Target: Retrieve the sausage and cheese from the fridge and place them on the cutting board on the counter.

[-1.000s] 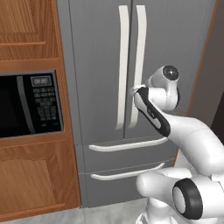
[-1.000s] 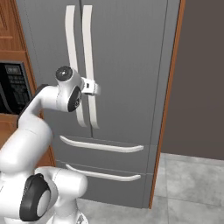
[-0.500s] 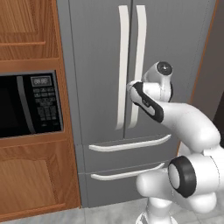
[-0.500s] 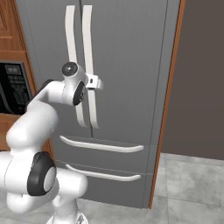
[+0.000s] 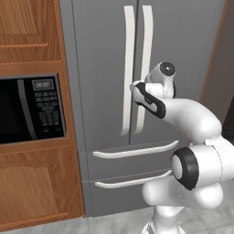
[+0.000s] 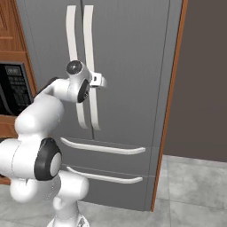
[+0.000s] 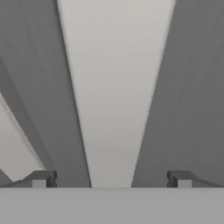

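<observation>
The fridge (image 5: 183,68) is standing shut, both doors closed and both drawers pushed in, so whatever is inside it is staying hidden. In the hand view the gripper (image 7: 111,179) is pointing straight at the right door handle (image 7: 116,87), its jaws spread wide with the white handle running up between the two dark fingertips (image 7: 41,178), and nothing is being gripped; a sliver of the left door handle (image 7: 13,153) is showing at the lower left there. The left base view is showing the arm reaching in from the lower right with the hand at about mid-height of the right handle (image 5: 144,68), just beside the left handle (image 5: 128,68); it is also showing a black microwave (image 5: 29,109) set into brown wooden cabinets (image 5: 27,32) left of the fridge, with a keypad whose writing is too small to read. The right base view is showing the gripper (image 6: 101,81) against the same handle (image 6: 91,44), plus a dark grey wall (image 6: 204,80) and a wooden side panel (image 6: 174,88) to the right of the fridge, and a grey tiled floor (image 6: 190,186) below. The two drawer handles (image 6: 104,148) are lying below the hand, untouched.
</observation>
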### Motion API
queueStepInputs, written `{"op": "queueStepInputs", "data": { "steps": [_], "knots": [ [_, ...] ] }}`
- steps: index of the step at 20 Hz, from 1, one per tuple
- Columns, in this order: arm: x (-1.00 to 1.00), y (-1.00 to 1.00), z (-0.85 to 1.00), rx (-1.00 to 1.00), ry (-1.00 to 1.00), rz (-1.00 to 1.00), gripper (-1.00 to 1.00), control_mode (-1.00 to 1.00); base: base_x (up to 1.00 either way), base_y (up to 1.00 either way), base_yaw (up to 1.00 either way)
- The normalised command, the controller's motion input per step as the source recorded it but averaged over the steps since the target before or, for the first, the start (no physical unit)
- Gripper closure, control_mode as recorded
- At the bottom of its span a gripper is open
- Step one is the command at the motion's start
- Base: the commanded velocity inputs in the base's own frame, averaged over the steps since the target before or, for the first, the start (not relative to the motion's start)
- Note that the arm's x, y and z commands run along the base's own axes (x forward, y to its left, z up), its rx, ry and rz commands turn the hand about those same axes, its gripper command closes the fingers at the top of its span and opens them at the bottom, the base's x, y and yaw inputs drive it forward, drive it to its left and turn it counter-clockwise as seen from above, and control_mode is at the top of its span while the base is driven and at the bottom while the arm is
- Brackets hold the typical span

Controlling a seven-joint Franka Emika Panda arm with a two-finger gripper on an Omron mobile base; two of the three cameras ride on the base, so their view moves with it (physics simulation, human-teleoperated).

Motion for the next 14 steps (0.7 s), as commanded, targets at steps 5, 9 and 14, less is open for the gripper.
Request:
{"op": "queueStepInputs", "data": {
  "steps": [5,9,14],
  "knots": [
    [0.32,0.0,0.0,0.0,-0.03,-0.01,-1.0,-1.0,0.0,0.0,0.0],
    [0.26,0.0,0.0,0.0,-0.01,-0.01,-1.0,-1.0,0.0,0.0,0.0],
    [0.21,0.0,0.0,0.0,-0.02,0.0,-1.0,-1.0,0.0,0.0,0.0]
  ]
}}
